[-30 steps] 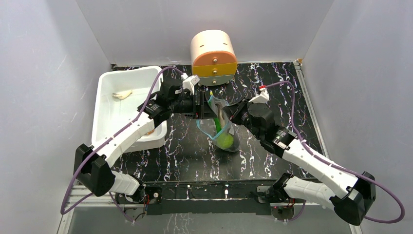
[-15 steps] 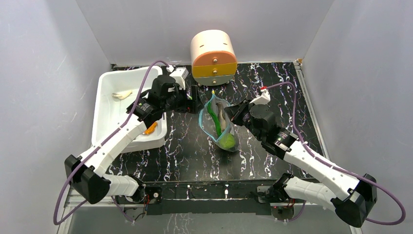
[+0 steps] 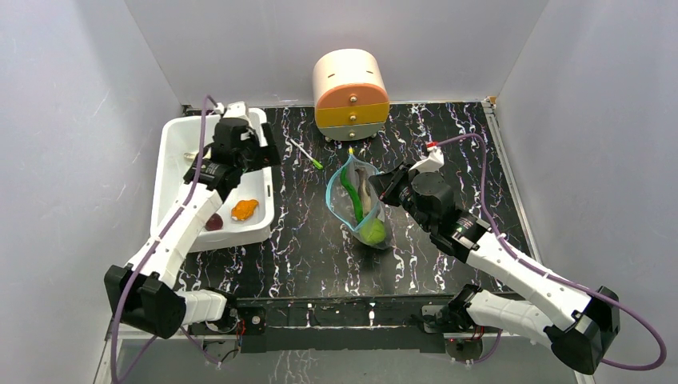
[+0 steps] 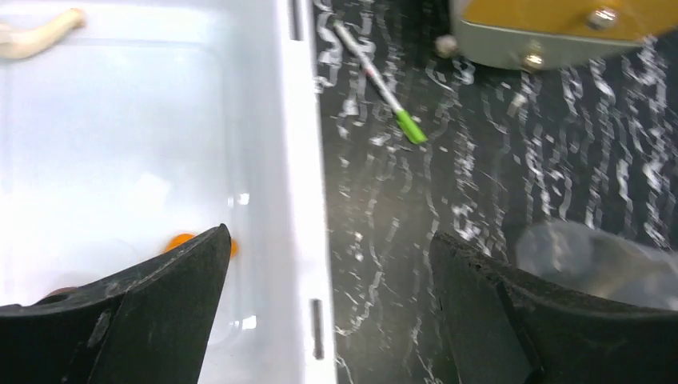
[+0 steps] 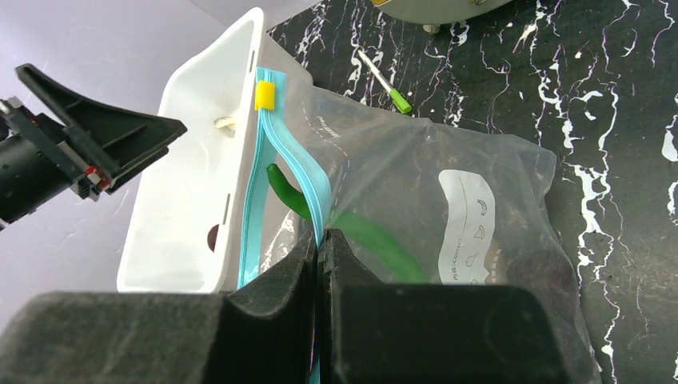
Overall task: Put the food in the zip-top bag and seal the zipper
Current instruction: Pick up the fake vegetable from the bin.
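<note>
landmark: white tub (image 3: pixel 177 188), taken as the reference for every place below.
left gripper (image 4: pixel 328 240): jaws spread wide, nothing between them; hangs over the tub's right rim, one finger above the tub floor, the other above the black marbled table (image 3: pixel 448 136) outside; likely held wide to drop over a piece inside.
right gripper (image 5: pixel 320 238): pinched tight on the zipper (image 5: pixel 289 164), off to the right of the tub; seemingly lifts that edge to keep the mouth gaping toward the tub and stop the plastic slumping.
zip-top bag (image 3: pixel 364 206): on the table to the right of the tub, apart from it, unsealed, teal lips parted.
yellow end tab (image 5: pixel 265 94): on the zipper end away from the pinch, left free for the closing run.
inside the bag: green pepper (image 3: pixel 349 192), grey-brown fish (image 3: pixel 364 190), lime-green fruit (image 3: pixel 371 230) down at the closed end.
inside the tub: orange lump (image 3: pixel 244 209) by the right wall; dark ball (image 3: pixel 213 222) just beside it, nearer the front wall; pale curved piece (image 3: pixel 196 156) toward the far wall.
pen (image 3: pixel 307 154): on the table between tub and bag, near the tub's far right corner; no part of the job.
step in hand: judged as reaching for the next piece, the pale curved one toward the far wall.
progress: about halfway by count; sealing not yet begun.
risk: small rounded pieces against a wall, awkward to straddle; could roll or squirt out of a pinch.
</note>
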Motion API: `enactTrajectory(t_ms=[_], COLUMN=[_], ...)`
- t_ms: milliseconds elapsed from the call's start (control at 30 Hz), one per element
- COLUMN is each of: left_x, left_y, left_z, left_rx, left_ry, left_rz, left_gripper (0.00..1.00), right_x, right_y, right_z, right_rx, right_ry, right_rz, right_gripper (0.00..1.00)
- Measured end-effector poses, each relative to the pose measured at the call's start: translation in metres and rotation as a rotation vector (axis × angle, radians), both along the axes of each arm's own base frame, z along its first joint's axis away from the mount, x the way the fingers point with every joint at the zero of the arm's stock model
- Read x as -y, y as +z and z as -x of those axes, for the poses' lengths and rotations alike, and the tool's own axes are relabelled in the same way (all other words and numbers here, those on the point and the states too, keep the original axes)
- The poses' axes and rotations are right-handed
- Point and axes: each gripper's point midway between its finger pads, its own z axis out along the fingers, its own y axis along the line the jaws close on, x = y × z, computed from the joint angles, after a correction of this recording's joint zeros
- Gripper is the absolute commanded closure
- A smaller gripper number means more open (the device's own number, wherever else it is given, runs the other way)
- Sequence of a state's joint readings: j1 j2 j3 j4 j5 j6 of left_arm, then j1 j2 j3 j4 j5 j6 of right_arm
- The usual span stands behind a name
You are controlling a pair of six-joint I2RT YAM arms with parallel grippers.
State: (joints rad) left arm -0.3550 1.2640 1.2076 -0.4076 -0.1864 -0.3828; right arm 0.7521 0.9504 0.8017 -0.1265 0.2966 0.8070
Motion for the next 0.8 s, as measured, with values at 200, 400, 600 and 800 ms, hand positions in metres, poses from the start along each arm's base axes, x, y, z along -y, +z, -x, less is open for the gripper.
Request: enactTrajectory(t_ms=[200, 400, 600, 800], left_x=[-0.078, -0.157, -0.202, -0.225], left_y=[-0.024, -0.062, -0.085, -0.112], left_z=[-0.026, -0.06, -0.075, -0.086], left_rx=[-0.01, -0.007, 0.036, 0.02], left_ry=[0.241, 0.492, 0.638, 0.711], left_rz=[0.002, 0.112, 0.189, 0.183], left_gripper=[0.22, 0.41, 0.51, 0.54], right_x=[0.001, 0.001, 0.003, 0.004], right_y=[0.0, 0.0, 0.0, 0.0], right_z=[0.0, -0.001, -0.002, -0.002], right_rx=[0.01, 0.011, 0.014, 0.014], right_ry=[0.004, 0.003, -0.011, -0.016], right_rz=[0.02, 0.021, 0.023, 0.023], right_gripper=[1.0, 1.0, 1.0, 1.0])
